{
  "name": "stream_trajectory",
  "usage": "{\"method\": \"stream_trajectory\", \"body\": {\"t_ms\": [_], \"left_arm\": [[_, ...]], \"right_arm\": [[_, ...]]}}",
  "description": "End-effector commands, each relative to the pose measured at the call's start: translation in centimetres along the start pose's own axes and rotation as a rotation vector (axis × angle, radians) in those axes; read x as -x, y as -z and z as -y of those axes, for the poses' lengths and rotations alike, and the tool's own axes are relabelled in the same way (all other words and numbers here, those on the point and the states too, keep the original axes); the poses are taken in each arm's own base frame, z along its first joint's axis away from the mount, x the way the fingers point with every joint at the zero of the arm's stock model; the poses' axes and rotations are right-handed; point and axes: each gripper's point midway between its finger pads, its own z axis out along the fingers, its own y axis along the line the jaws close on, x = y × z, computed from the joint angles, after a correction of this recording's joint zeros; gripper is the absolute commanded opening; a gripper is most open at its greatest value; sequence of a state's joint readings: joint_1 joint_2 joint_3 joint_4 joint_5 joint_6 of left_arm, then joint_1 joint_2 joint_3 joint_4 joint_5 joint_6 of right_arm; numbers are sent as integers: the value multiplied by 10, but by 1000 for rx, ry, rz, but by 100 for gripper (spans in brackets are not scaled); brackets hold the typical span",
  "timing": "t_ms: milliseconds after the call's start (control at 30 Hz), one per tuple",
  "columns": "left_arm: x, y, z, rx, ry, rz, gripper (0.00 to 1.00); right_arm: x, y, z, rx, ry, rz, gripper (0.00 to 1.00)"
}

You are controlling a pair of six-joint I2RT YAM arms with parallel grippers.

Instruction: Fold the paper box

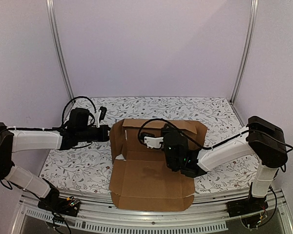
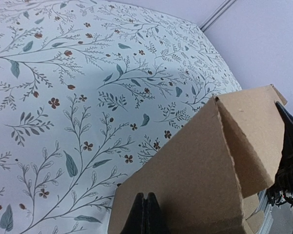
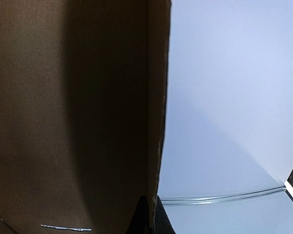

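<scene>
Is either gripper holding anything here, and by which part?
Nothing looks held. Both grippers are shut: the left gripper against the left wall of the paper box, the right gripper at a raised flap's edge.

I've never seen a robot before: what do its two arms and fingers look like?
The left arm and right arm match: white tubular links joined by bulky black joint housings. Thin black cables loop loosely near each wrist, beside small white plastic brackets. The fingers are narrow, flat and black. No readable markings show.
</scene>
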State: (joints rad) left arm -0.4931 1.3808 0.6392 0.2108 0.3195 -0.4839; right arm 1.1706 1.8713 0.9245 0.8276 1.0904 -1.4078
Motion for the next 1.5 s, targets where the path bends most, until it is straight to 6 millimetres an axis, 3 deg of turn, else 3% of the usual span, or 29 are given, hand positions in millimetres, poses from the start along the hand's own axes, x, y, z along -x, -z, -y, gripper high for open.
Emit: {"method": "stream_trajectory", "body": {"t_ms": [0,367,767,1333,1467], "left_arm": [[12,5,5,-3,13,12,0],[25,-1,8,12,30,-5,0],[32,-29,1,42,27,-67,0],[32,-70,-17,87,30,-171,0],[27,-73,-17,83,43,-190,0]], "right_arm": [[4,0,14,18,-27,3,0],[-4,-23,20,134,-49,-45,0],[-11,-42,-2,201,-48,-79,0],[-28,-77,-16,266,-65,-120,0],[-31,-78,-21,271,-56,-132,0]]}}
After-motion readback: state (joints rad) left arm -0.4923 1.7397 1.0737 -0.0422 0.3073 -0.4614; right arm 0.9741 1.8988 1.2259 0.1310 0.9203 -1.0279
